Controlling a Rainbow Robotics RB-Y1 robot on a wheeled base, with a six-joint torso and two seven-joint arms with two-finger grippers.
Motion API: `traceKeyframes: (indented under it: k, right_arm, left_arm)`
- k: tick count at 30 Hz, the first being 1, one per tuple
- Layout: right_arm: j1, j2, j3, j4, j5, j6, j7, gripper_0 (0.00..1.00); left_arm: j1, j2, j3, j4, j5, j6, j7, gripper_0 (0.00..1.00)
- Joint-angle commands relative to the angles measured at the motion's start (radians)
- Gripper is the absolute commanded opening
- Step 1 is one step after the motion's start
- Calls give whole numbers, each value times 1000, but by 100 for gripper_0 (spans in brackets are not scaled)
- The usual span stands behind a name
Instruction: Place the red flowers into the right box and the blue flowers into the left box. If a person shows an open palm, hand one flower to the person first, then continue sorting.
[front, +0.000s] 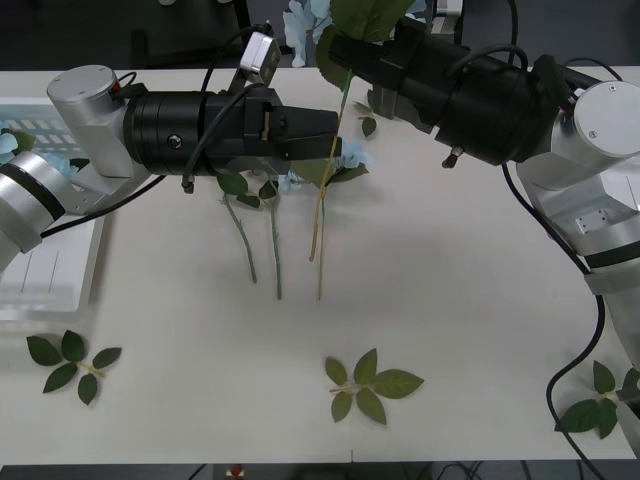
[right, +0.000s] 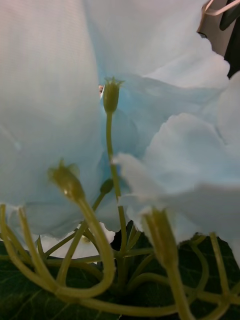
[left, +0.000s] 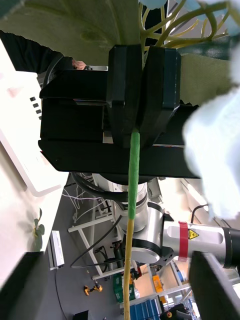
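Blue flowers (front: 305, 25) hang mid-air above the tabletop (front: 460, 290), stem pinched in the right claw (left: 137, 100), left claw (front: 325, 130) spread alongside; three stems remain unsorted, left box (front: 60, 290) awaiting them.

R arm reaching in from right, forearm angled up-left over table (front: 480, 300), wrist raised above far-centre. R gripper (left: 136, 127) clamping black fingers (left: 124, 100) tight on stem of blue flower (front: 338, 140), stem hanging down. L arm stretching horizontally from left, above table. L gripper (front: 325, 128) pointing at that stem, fingers (left: 215, 287) spread wide either side.
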Motion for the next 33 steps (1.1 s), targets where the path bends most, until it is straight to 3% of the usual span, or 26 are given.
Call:
traceKeyframes:
  k: [1,12,14,19,20,26,33]
  right_arm:
    - [-20,6,-3,-14,-7,-6,15,0]
    - [-21,4,-3,-13,-7,-14,19,0]
    - [-21,6,-3,-13,-7,-19,19,33]
    - [-20,4,-3,-14,-10,-17,22,66]
    - [-20,1,-3,-13,-11,-17,22,69]
    - [-12,-66,-6,-13,-76,12,25,71]
    - [58,-229,-63,-24,-175,153,27,72]
  left_arm:
    - [-4,-8,-7,-26,8,-24,-22,0]
    - [-4,-8,-7,-26,8,-29,-27,0]
    - [-4,-8,-7,-26,8,-29,-29,0]
    - [-4,-8,-7,-24,8,-29,-27,0]
    - [-4,-8,-7,-26,9,-29,-27,0]
    - [-4,-8,-7,-26,9,-27,-27,0]
    - [-4,-8,-7,-24,11,-27,-30,0]
